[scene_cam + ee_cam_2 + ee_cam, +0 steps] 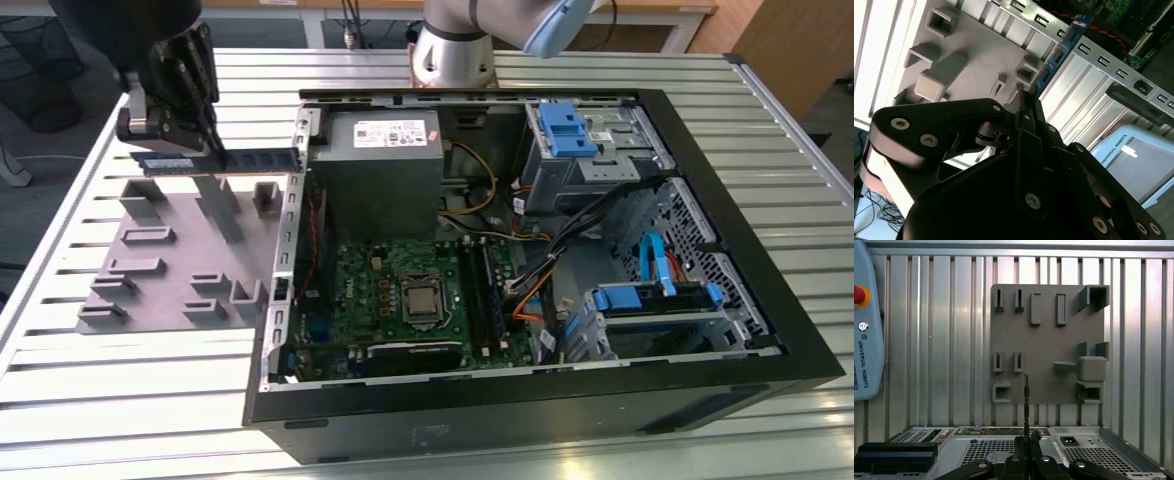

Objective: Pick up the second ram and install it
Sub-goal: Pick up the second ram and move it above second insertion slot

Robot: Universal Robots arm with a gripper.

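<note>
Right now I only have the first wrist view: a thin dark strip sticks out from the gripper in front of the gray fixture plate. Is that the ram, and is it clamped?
Observer: Yes. In the second wrist view the gripper is shut on the second ram, whose flat side with chips shows.
Operator: Where is it in the scene?
Observer: In the exterior view it is held level over the gray fixture plate, on the exterior view's left of the open computer case.
Operator: Inside yet?
Observer: No. Its tip is near the case's metal edge, not over the motherboard.
</note>
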